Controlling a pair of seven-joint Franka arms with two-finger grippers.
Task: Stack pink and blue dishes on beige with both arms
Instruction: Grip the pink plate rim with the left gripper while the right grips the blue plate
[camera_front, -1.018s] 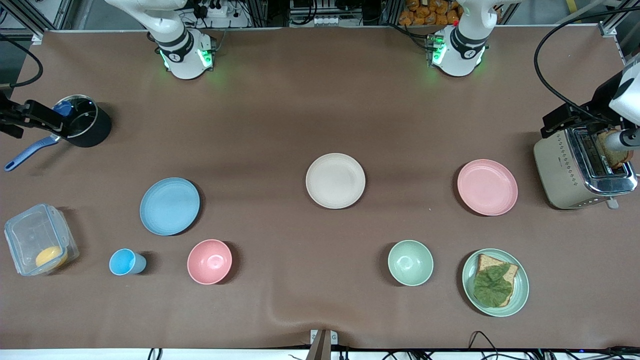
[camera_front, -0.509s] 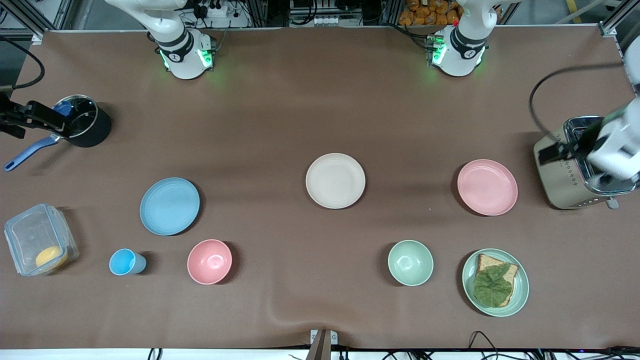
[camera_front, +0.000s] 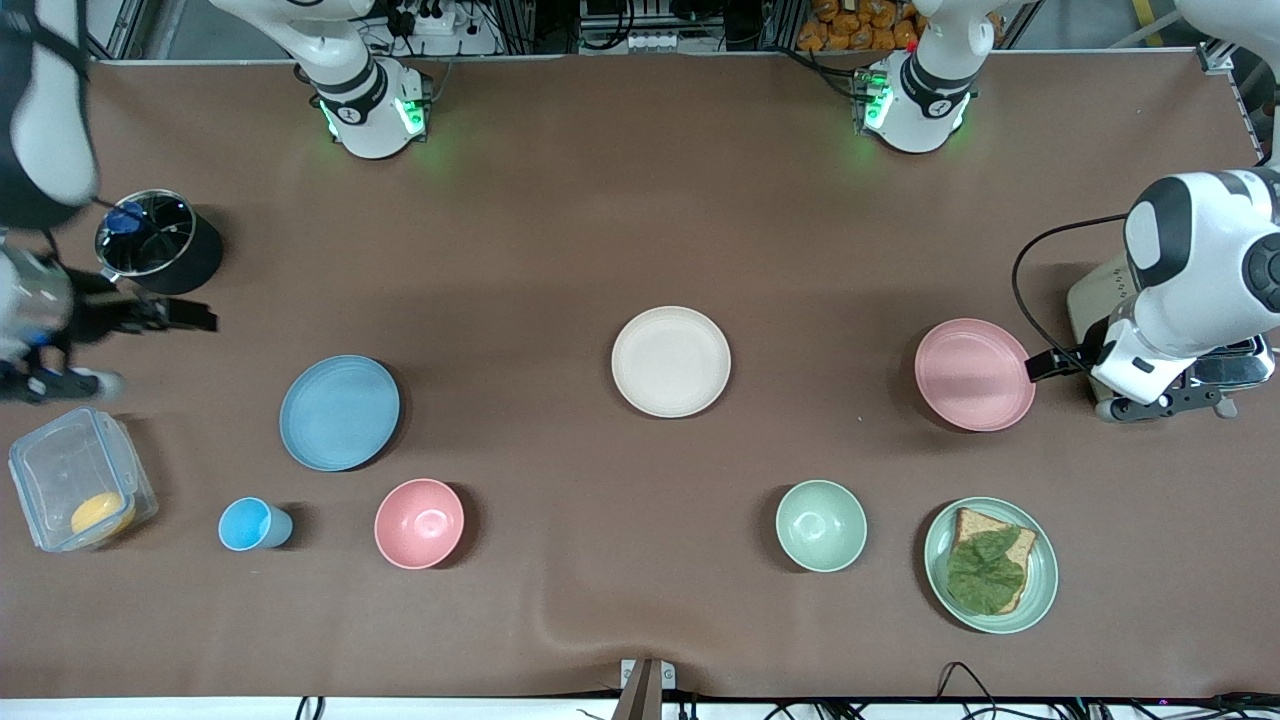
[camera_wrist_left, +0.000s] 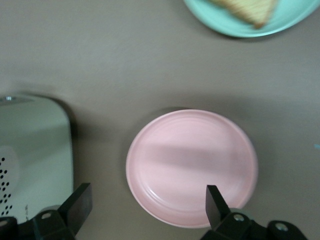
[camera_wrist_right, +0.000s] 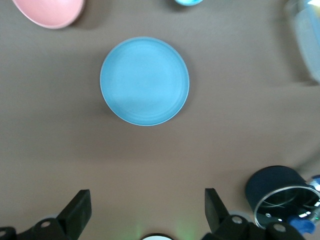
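The beige plate (camera_front: 670, 361) lies at the table's middle. Toward the left arm's end sits the pink plate (camera_front: 974, 374) (camera_wrist_left: 191, 167). Toward the right arm's end sits the blue plate (camera_front: 339, 412) (camera_wrist_right: 144, 80). My left gripper (camera_front: 1165, 405) (camera_wrist_left: 147, 205) hangs open and empty in the air by the toaster, with the pink plate's rim between its fingers in the left wrist view. Raised above the table between the black pot and the blue plate, my right gripper (camera_front: 60, 385) (camera_wrist_right: 145, 205) is open and empty too.
A toaster (camera_front: 1130, 330) (camera_wrist_left: 30, 160) stands beside the pink plate. A green plate with toast and a leaf (camera_front: 990, 565), a green bowl (camera_front: 821, 525), a pink bowl (camera_front: 419, 523), a blue cup (camera_front: 250, 524), a clear box (camera_front: 75, 480) and a black pot (camera_front: 160, 245) (camera_wrist_right: 280, 195) are around.
The left arm has swung from the toaster's slots toward the pink plate. The right arm has left the pot and moved toward the blue plate. No plate has moved.
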